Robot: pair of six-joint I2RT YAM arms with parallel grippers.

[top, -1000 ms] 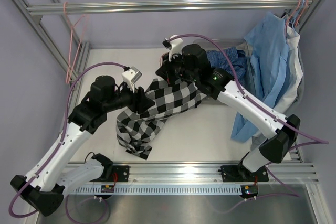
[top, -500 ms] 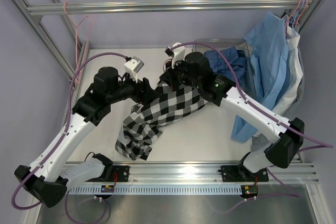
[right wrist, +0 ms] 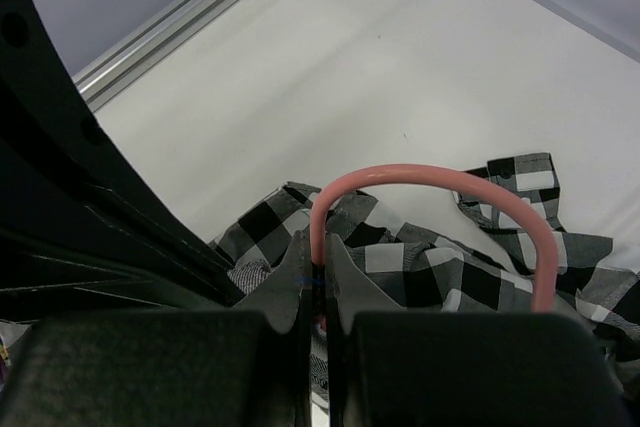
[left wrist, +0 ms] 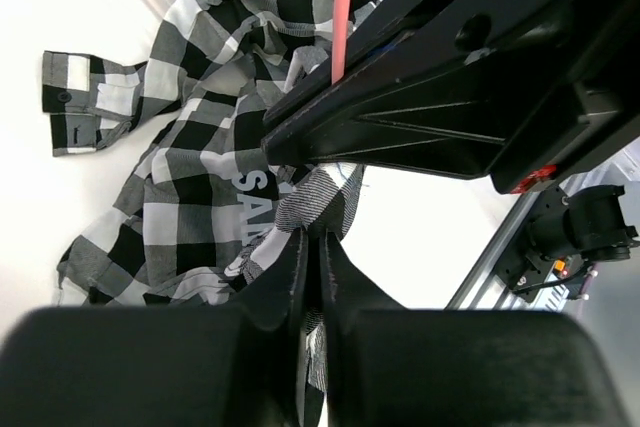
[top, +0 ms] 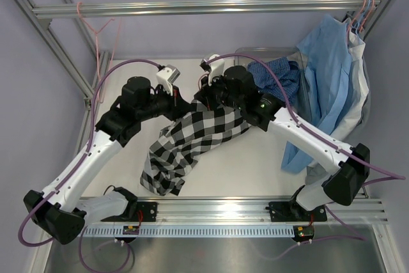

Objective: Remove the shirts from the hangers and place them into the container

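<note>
The black-and-white shirt [top: 188, 145] drapes from mid-frame toward the lower left, its long axis on that diagonal. The bin [top: 254, 50] sits upper right, nearer the right arm. The left claw [left wrist: 310, 239] pinches shirt cloth, while the right claw [right wrist: 316, 252] is clenched on the hook of the pink hanger [right wrist: 430, 179].

White capital letters [left wrist: 252, 185] beginning "SA" are printed on a dark square of the black-and-white check shirt [left wrist: 190, 137], seen from the left wrist camera. The letters that follow are hidden in a fold. No other writing can be read.
</note>
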